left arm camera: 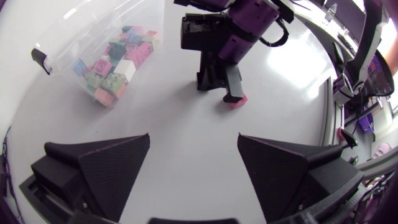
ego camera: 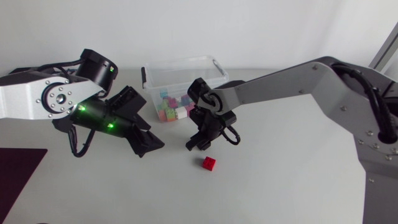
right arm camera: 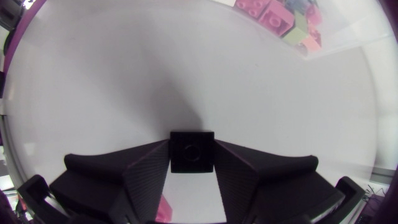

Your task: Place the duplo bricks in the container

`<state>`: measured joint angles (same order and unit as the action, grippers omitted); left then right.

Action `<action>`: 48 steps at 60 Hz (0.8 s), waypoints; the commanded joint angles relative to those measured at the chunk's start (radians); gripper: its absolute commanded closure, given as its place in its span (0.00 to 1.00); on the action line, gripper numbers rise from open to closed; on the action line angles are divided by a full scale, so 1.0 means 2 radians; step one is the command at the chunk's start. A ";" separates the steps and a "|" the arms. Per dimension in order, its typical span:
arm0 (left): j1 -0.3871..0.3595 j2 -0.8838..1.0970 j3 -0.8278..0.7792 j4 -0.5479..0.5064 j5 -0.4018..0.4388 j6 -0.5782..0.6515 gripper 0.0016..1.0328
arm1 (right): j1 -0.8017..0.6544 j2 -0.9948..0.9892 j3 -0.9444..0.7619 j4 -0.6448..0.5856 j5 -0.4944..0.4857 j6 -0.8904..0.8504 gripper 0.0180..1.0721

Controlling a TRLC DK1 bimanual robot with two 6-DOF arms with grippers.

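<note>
A small black duplo brick (right arm camera: 192, 151) sits between the fingers of my right gripper (right arm camera: 192, 163), which touch it from both sides, so the gripper is shut on it. From above, the right gripper (ego camera: 198, 142) points down at the table just in front of the clear container (ego camera: 211, 70), which holds several coloured bricks (ego camera: 171, 107). A red brick (ego camera: 209, 163) lies on the table right beside that gripper, and shows pink by its finger (left arm camera: 237, 102). My left gripper (ego camera: 146, 140) is open and empty, left of the right one and aimed at it (left arm camera: 221, 78).
A dark mat (ego camera: 18, 171) lies at the table's front left corner. The container (left arm camera: 59, 46) stands ahead of my left gripper (left arm camera: 194, 158), to one side. Bare white table lies between the left fingers and the red brick.
</note>
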<state>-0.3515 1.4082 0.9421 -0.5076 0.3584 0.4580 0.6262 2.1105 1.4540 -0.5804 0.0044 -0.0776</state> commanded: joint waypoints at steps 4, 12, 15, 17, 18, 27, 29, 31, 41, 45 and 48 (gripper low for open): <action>-0.013 0.013 -0.012 -0.007 -0.002 0.010 0.05 | -0.006 0.002 -0.004 -0.009 0.002 0.007 0.72; -0.029 0.032 0.000 -0.029 -0.003 -0.001 0.05 | -0.022 -0.034 -0.026 -0.010 0.002 0.007 0.72; -0.035 0.035 0.003 -0.037 -0.003 -0.004 0.05 | -0.029 -0.048 -0.034 -0.011 0.002 0.007 0.72; -0.044 0.036 0.005 -0.038 -0.004 -0.013 0.05 | -0.040 -0.066 -0.043 -0.012 0.002 0.007 0.72; -0.047 0.038 0.007 -0.041 -0.004 -0.017 0.05 | -0.044 -0.071 -0.046 -0.012 0.002 0.007 0.72; -0.074 0.059 0.040 -0.075 -0.004 -0.053 0.06 | -0.072 -0.122 -0.074 -0.014 0.002 0.009 0.72; -0.082 0.066 0.048 -0.081 -0.008 -0.063 0.06 | -0.078 -0.133 -0.079 -0.014 0.001 0.010 0.72; -0.091 0.074 0.057 -0.088 -0.014 -0.074 0.06 | -0.084 -0.143 -0.084 -0.014 0.001 0.010 0.72; -0.143 0.117 0.103 -0.114 -0.035 -0.139 0.05 | -0.109 -0.192 -0.115 -0.014 -0.006 0.011 0.72; -0.166 0.137 0.123 -0.122 -0.050 -0.160 0.05 | -0.120 -0.208 -0.123 -0.014 -0.011 0.010 0.72; -0.176 0.158 0.142 -0.132 -0.059 -0.174 0.05 | -0.127 -0.219 -0.129 -0.015 -0.013 0.009 0.72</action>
<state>-0.6716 1.6573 1.1633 -0.7418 0.2588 0.1822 0.3923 1.7077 1.2320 -0.5995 -0.0143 -0.0776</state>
